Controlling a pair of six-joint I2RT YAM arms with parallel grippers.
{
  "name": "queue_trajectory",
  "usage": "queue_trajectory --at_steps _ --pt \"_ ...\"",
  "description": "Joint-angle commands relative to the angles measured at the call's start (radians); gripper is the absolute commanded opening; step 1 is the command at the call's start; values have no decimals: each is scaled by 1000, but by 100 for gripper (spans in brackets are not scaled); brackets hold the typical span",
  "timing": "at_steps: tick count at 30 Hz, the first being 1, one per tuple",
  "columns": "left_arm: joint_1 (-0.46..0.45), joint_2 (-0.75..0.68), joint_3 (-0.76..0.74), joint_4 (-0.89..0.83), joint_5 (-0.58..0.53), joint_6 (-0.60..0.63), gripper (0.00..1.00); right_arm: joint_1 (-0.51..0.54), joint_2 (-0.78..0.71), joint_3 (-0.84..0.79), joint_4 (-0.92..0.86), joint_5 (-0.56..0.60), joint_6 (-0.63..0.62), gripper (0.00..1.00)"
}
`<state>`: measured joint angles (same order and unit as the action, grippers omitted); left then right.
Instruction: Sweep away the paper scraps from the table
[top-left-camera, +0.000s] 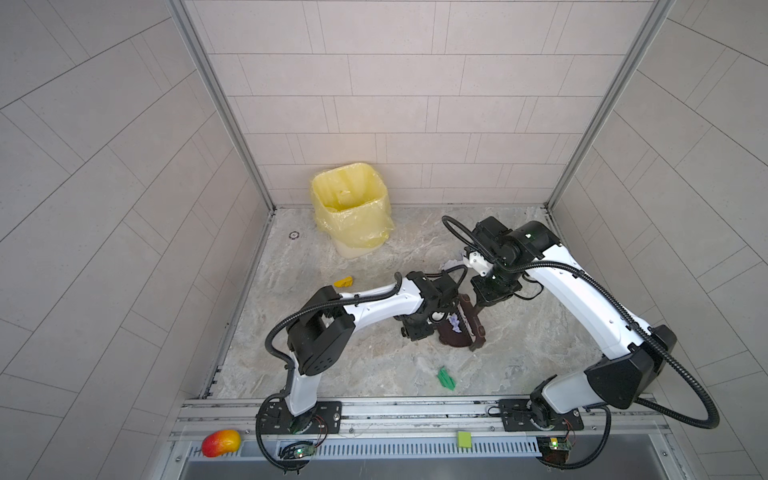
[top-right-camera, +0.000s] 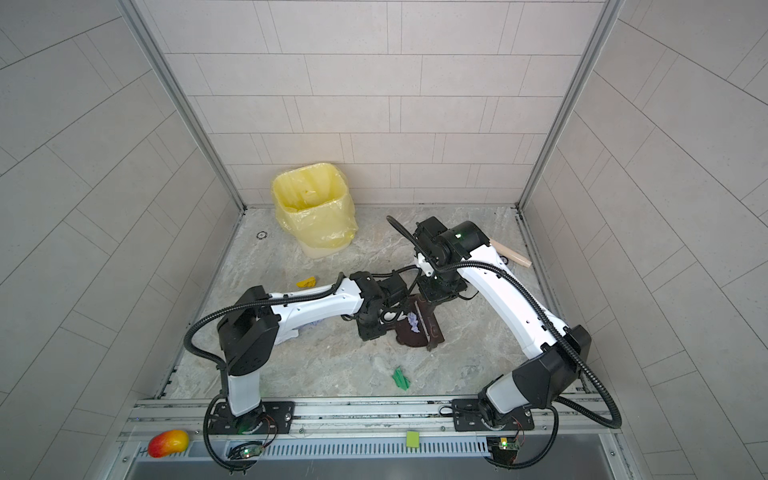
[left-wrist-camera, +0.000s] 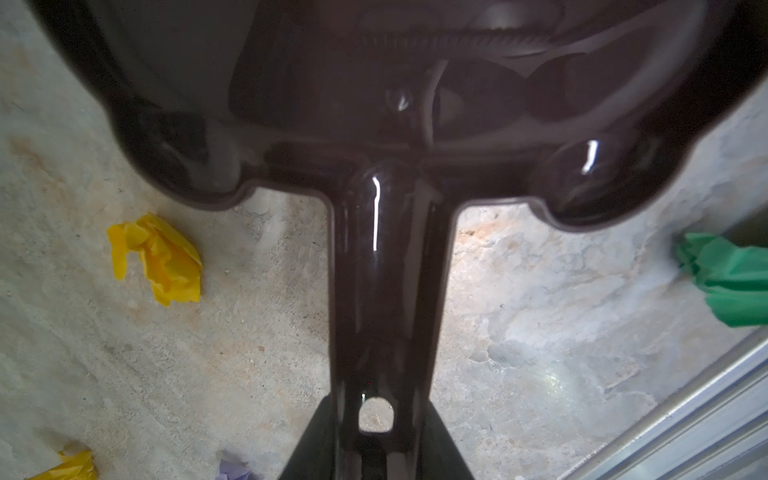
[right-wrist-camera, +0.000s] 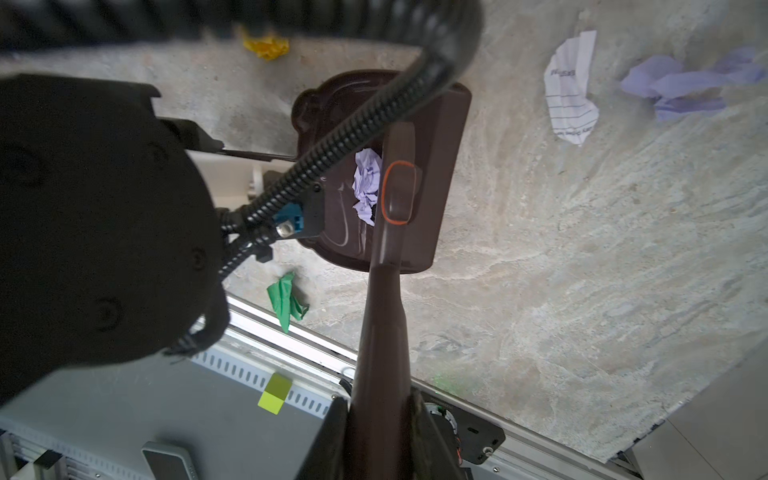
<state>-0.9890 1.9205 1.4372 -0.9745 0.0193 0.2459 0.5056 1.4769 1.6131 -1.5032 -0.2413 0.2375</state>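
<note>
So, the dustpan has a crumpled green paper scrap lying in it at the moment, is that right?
Not quite: the paper in the dustpan is the lilac scrap, not a green one, as the right wrist view shows. The green scrap lies on the table, outside the pan.

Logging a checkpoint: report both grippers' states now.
Left gripper: shut on the dustpan handle.
Right gripper: shut on the brush handle.

Dark brown dustpan (right-wrist-camera: 444, 145), lilac scrap (right-wrist-camera: 366, 187), yellow scrap (left-wrist-camera: 160, 257) and green scrap (left-wrist-camera: 731, 282) on grey-beige, marble-veined desk (right-wrist-camera: 582, 249); a white scrap (right-wrist-camera: 571, 91) appears ruled
</note>
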Motion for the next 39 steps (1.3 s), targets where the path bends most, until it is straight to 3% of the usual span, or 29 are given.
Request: queue_trajectory --at_steps 1,8,23,28,33,39 --pt "-4 -15 -23 11 -5 2 0 -9 -46 28 -7 -37 20 0" --pt "-4 -66 -66 78 -25 -23 0 -103 -113 47 -20 41 -2 0" --pt "24 -271 -147 150 -67 -161 0 -464 -227 97 -4 -24 -65 0" --pt "41 -353 -109 54 -107 -244 0 -473 -255 28 51 -53 -44 0" --pt "50 -418 -11 -90 -201 -340 0 -477 -289 -68 138 -137 -5 0" --pt "103 -446 150 -290 -235 -434 0 -477 -299 -123 191 -196 8 0"
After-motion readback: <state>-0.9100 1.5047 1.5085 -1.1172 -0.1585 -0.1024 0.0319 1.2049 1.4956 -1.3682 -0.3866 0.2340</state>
